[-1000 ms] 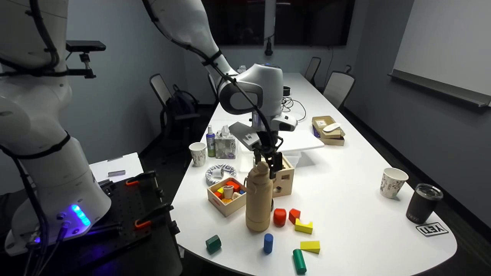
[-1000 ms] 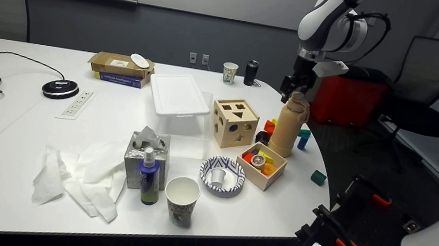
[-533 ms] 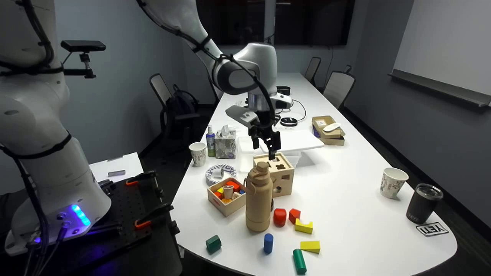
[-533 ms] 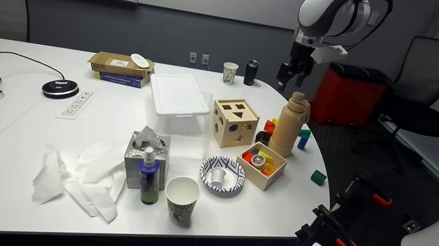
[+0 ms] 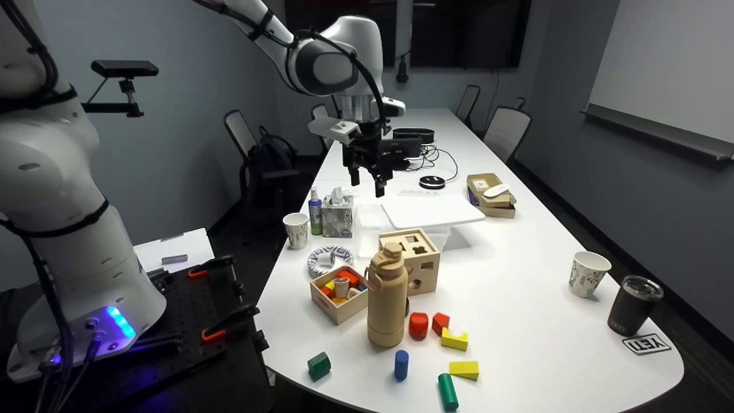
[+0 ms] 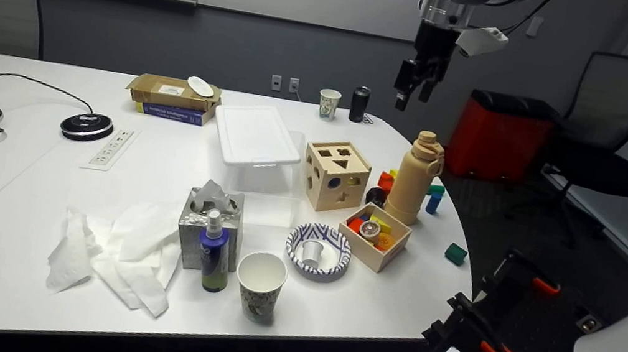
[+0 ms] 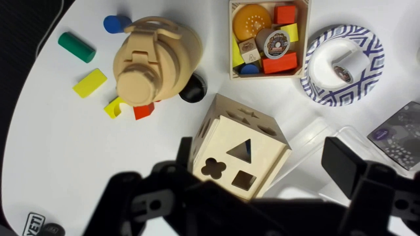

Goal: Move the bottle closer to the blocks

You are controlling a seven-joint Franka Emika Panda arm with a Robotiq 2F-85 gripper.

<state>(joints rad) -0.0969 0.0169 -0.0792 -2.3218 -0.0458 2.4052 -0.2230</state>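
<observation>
The tan-brown bottle (image 5: 386, 304) stands upright on the table, and also shows in an exterior view (image 6: 412, 182) and the wrist view (image 7: 137, 86). Loose blocks lie close around its base: a red block (image 5: 418, 325), a red angular block (image 5: 440, 323), a yellow arch (image 5: 454, 339), a yellow block (image 5: 463, 369), a blue cylinder (image 5: 401, 365) and a green cylinder (image 5: 448, 392). A dark green block (image 5: 319, 365) lies farther off. My gripper (image 5: 367, 183) is open and empty, high above the table and away from the bottle; its fingers are wide apart in the wrist view (image 7: 262, 157).
The wooden cube (image 5: 421, 278) with shaped holes stands beside the bottle, under my gripper in the wrist view. A wooden tray (image 6: 367, 255) of blocks, a patterned bowl (image 6: 317, 272), a lidded clear box (image 6: 260, 136), a tissue box (image 6: 197, 239) and a paper cup (image 6: 260, 287) are nearby.
My gripper has risen from beside the bottle's top and moved away from it, towards the far part of the table. The bottle and blocks have stayed in place.
</observation>
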